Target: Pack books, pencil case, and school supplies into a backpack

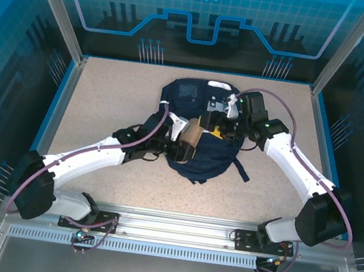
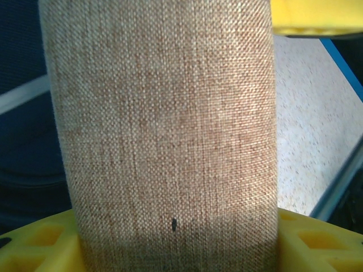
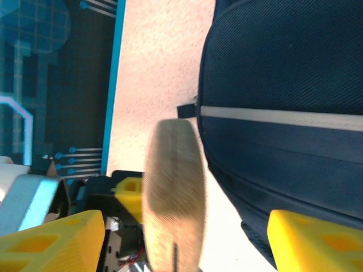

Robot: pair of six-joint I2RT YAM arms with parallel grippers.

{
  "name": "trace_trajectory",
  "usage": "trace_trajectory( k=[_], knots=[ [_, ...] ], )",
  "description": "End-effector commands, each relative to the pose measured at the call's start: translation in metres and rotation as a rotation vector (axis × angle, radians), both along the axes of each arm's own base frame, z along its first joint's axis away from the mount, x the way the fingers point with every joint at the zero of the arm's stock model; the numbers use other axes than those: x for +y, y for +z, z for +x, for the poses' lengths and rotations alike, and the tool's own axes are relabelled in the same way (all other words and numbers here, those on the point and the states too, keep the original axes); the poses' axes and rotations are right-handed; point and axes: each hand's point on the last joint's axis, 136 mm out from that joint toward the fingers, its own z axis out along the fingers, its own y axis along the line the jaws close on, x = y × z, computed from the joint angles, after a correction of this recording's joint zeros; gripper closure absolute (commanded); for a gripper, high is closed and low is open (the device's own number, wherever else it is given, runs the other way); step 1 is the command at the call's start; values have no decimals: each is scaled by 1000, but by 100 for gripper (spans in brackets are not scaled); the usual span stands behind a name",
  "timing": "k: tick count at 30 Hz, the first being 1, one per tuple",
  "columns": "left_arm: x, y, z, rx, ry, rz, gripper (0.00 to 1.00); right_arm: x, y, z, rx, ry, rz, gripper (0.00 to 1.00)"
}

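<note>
The tan pencil case hangs over the navy backpack in the middle of the table. My left gripper is shut on the pencil case; in the left wrist view its woven cloth spans from one yellow finger to the other. My right gripper is open just right of the case. In the right wrist view the case's end sits between the wide-apart fingers without touching them, beside the backpack. Books and other school supplies are hidden.
The speckled table has a blue raised border and metal frame posts at the back corners. A dark strap trails from the backpack's right side. Both arms reach in from the near rail.
</note>
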Motion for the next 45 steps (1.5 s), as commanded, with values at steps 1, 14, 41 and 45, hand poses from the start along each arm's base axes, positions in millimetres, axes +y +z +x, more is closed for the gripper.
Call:
trace_trajectory(
  k=[1,14,41,45],
  knots=[
    [-20,28,3,-94,-95,-54,59,10,8,-4,16,77,79,25],
    [-28,45,0,-128,-134,-106,55,22,-4,-6,99,94,142,64],
    [-7,2,42,-201,-248,435,19,-190,-4,-7,-25,-601,-226,75],
    [-16,-10,51,-217,-344,501,19,-194,-8,-10,-13,-610,-213,75]
  ],
)
